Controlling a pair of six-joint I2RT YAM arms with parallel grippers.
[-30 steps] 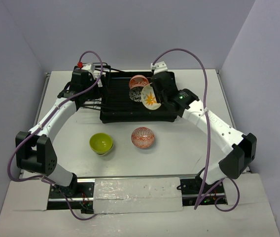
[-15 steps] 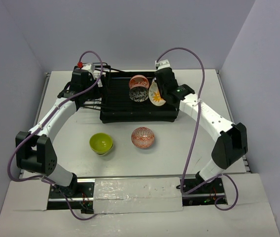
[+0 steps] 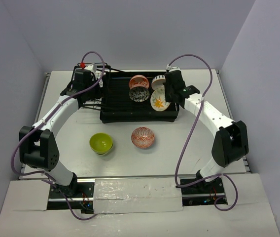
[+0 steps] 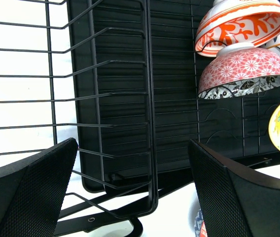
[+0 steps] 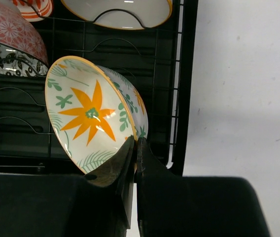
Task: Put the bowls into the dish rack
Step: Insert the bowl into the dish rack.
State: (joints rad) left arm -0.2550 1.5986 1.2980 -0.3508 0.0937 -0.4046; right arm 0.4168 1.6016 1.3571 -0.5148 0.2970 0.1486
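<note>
The black dish rack (image 3: 118, 101) stands at the back middle of the table. My right gripper (image 3: 165, 97) is shut on the rim of a white bowl with an orange leaf pattern (image 3: 158, 102), held tilted on edge over the rack's right end. In the right wrist view the gripper (image 5: 136, 144) pinches that bowl's (image 5: 90, 116) lower rim. An orange-patterned bowl (image 3: 138, 81), a pink-and-black one (image 3: 139, 94) and a cream one (image 3: 158, 82) stand in the rack. A lime green bowl (image 3: 101, 143) and a red-orange patterned bowl (image 3: 143, 138) sit on the table. My left gripper (image 3: 83, 79) is open and empty beside the wire basket (image 4: 56, 98).
The left wrist view shows the rack's slatted tray (image 4: 174, 74) with the racked bowls (image 4: 241, 74) at its upper right. Purple cables loop over both arms. Grey walls close the table at the back and both sides.
My right gripper has carried the orange-leaf bowl rightward and toward the rack's front right slot, lowering it. The left arm has barely moved.
</note>
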